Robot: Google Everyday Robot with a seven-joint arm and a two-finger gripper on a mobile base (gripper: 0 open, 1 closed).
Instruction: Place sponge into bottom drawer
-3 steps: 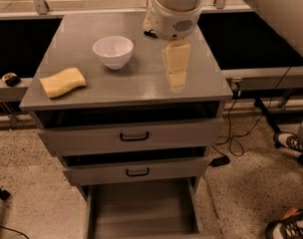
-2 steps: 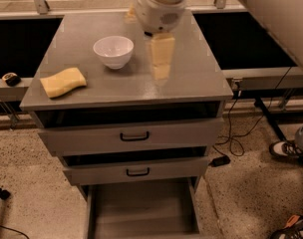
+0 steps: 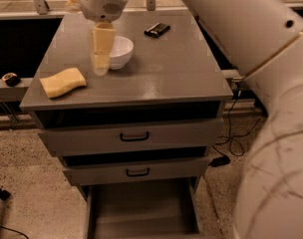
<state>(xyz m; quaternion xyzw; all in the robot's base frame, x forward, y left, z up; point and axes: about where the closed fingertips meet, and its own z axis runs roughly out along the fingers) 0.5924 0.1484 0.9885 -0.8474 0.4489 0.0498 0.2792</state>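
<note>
Shifted left across the cabinet top (image 3: 171, 78), the gripper (image 3: 100, 67) now hangs by the white bowl (image 3: 121, 51), spread or closed I cannot tell; the sponge (image 3: 63, 82) lies near-left, above the open bottom drawer (image 3: 141, 214).

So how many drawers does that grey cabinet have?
3. The top grey drawer with a black handle, the middle grey drawer beneath it, and the bottom drawer, a pulled-out grey tray, lowest. The gripper hangs beside the white bowl.
</note>
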